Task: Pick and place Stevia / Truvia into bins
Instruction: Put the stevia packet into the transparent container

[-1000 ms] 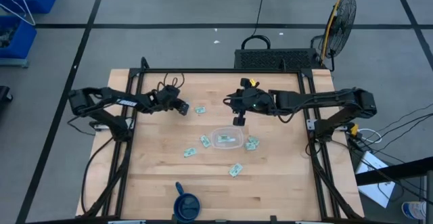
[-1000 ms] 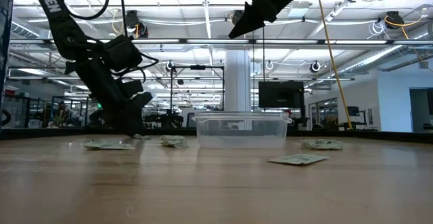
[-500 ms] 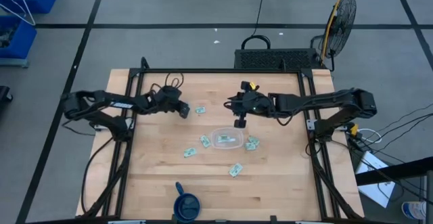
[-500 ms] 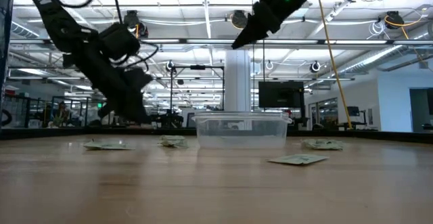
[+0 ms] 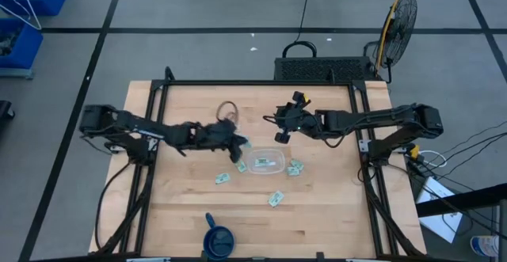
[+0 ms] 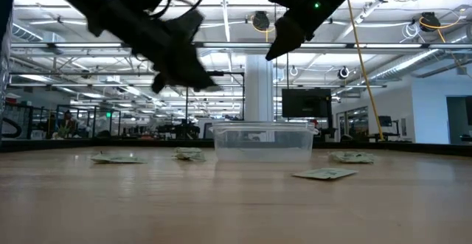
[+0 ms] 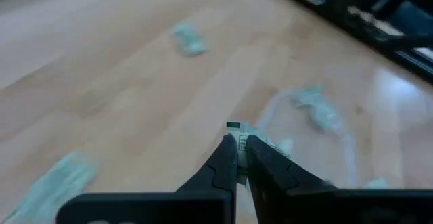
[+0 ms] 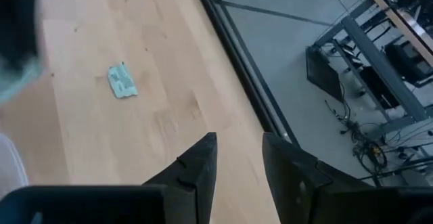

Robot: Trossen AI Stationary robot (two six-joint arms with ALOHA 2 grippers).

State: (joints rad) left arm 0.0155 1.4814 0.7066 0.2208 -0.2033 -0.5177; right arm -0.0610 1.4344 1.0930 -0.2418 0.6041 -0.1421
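Pale green and white Stevia sachets lie flat on the wooden table: one near-left of the bin, one in front of it, one at its right. The bin is a clear shallow tub with a sachet inside. My left gripper hovers just left of the bin, shut on a sachet. My right gripper hangs open above the table, behind the bin, with nothing between its fingers. My left gripper pinches a sachet between its two fingertips; a white and green edge sticks out past them. The fingers slant down from the table's left. The sachet is lifted clear of the table, next to the bin's left rim.
A dark blue cup stands at the near edge. Black frame rails run along the table's left, right and far sides. The low view shows more sachets flat on the wood around the bin.
My left gripper has gone up and toward the table's right and near edge, up to the bin. The sachet that lay far-left of the bin is off the table and now sits between its fingers. My right gripper has shifted slightly.
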